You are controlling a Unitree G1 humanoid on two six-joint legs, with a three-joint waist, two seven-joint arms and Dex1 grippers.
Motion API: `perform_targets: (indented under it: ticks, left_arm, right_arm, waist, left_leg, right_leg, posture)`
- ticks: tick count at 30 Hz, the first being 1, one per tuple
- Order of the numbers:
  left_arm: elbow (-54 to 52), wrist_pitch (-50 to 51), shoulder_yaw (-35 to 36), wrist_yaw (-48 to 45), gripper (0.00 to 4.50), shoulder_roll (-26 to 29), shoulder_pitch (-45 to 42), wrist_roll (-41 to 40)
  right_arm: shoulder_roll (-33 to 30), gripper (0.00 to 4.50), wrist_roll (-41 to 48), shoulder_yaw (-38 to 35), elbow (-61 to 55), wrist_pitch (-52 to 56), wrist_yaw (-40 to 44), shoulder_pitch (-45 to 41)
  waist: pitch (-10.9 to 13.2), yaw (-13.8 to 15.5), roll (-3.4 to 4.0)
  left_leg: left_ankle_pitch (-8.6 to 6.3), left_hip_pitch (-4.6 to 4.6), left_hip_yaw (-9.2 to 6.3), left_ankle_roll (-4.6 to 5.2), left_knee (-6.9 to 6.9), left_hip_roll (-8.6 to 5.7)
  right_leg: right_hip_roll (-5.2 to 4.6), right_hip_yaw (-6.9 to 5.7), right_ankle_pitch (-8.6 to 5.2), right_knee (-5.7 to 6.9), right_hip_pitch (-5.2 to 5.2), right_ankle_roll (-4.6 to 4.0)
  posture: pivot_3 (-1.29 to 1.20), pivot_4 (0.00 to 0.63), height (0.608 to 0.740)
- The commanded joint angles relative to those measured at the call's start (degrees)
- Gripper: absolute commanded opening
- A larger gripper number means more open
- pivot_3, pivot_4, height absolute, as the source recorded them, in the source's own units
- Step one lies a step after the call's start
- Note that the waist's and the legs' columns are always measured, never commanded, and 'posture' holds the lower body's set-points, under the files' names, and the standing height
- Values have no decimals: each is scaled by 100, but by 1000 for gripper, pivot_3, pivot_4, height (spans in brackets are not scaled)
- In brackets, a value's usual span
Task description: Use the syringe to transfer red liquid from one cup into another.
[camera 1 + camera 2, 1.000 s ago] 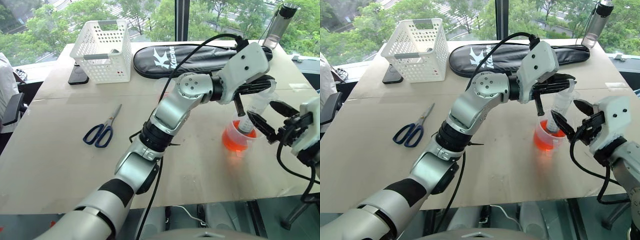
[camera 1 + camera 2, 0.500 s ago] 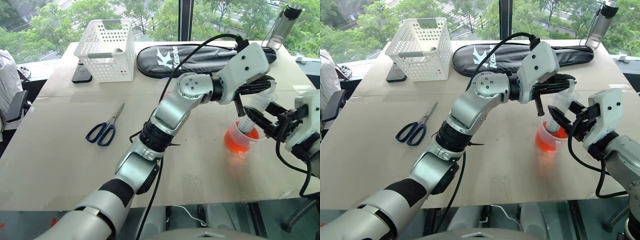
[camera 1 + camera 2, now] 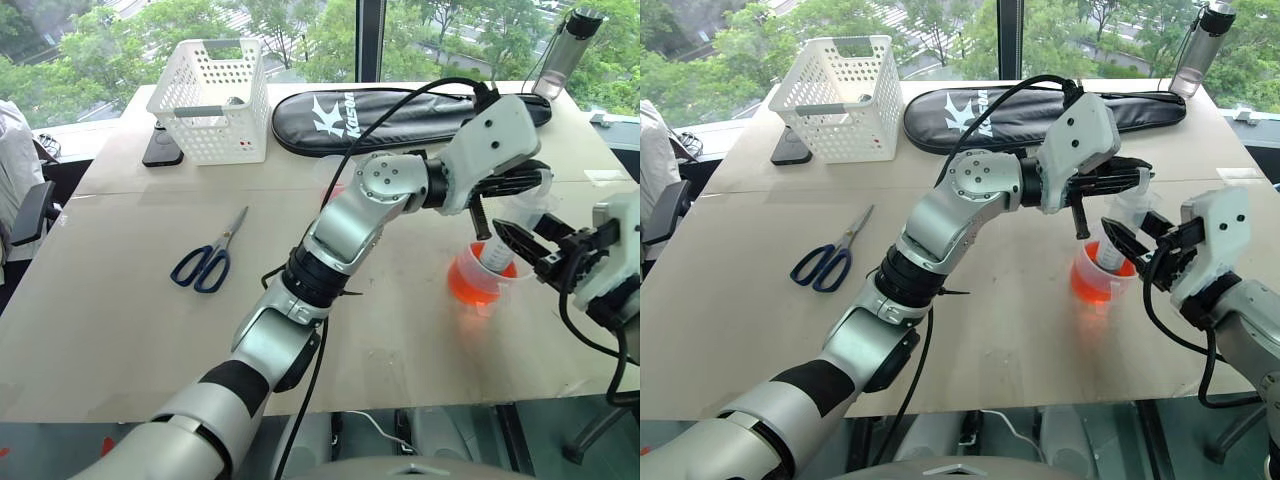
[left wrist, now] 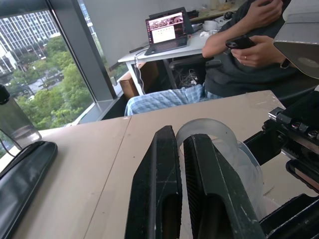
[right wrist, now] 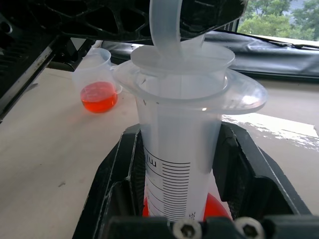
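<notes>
Orange-red liquid [image 3: 470,288] fills the bottom of the handled beaker [image 3: 480,281], where the syringe [image 3: 1118,228] stands tip-down, its clear barrel clamped between the fingers of the right gripper [image 5: 185,172] and its white plunger ring pinched by the shut left gripper [image 4: 187,164]. This looks like the drawing-up step. Next the left gripper should pull the plunger up while the right holds the barrel steady, before carrying it to the small cup [image 5: 96,75].
</notes>
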Motion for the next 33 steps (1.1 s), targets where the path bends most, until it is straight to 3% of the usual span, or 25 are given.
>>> perform_targets:
  ticks: [1, 33]
  left_arm:
    - [-253, -121, 141, 32, 0, -81, -171, -74]
    - [413, -375, 561, 234, 0, -55, -778, -167]
  right_arm:
    - [-84, 1461, -54, 79, -95, -96, 12, 99]
    - [-46, 1460, -180, 391, -75, -659, 8, 649]
  waist:
    - [0, 1, 0]
    - [0, 1, -1]
  left_leg:
    - [0, 0, 0, 0, 0, 0]
    - [0, 0, 0, 0, 0, 0]
  right_leg:
    - [0, 0, 0, 0, 0, 0]
    - [1, 0, 0, 0, 0, 0]
  posture:
    - [0, 150, 724]
    - [0, 150, 724]
